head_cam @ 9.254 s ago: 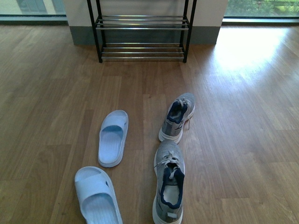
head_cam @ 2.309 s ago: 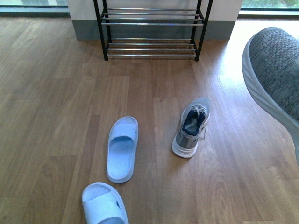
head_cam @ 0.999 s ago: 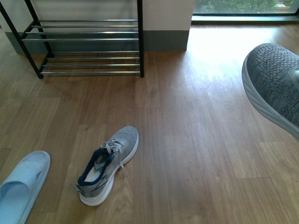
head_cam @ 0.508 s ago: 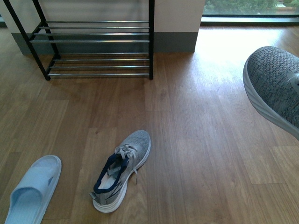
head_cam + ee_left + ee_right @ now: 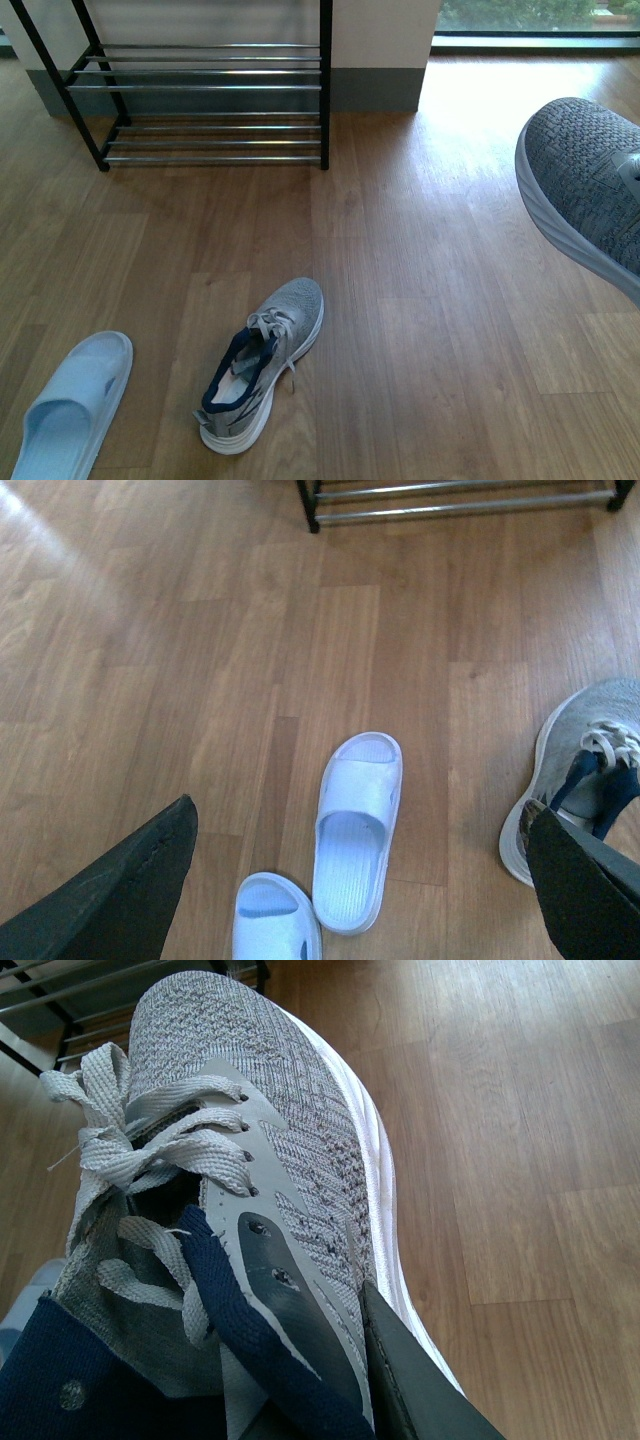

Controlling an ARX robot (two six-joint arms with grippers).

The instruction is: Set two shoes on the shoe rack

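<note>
The jaws of the right gripper [image 5: 400, 1380] are closed on the raised shoe [image 5: 270, 1140]. One dark finger [image 5: 420, 1390] presses the outer side near the collar, and the other is hidden. In the front view this shoe [image 5: 585, 185] hangs in the air at the right edge, with its toe toward the rack [image 5: 325, 100] and its white sole edge showing below the gray knit.

The left gripper's [image 5: 360, 810] jaws are spread wide and hold nothing, hanging above the floor [image 5: 430, 300].

The floor shoe [image 5: 262, 365] lies on its sole on the wood, its toe slanted up and to the right, well apart from the rack. The rack stands against the wall at the far left of the front view.

A sandal [image 5: 70, 405] lies left of the floor shoe and apart from it. The left wrist view shows that sandal [image 5: 357, 830] just beside a second sandal [image 5: 275, 925].
</note>
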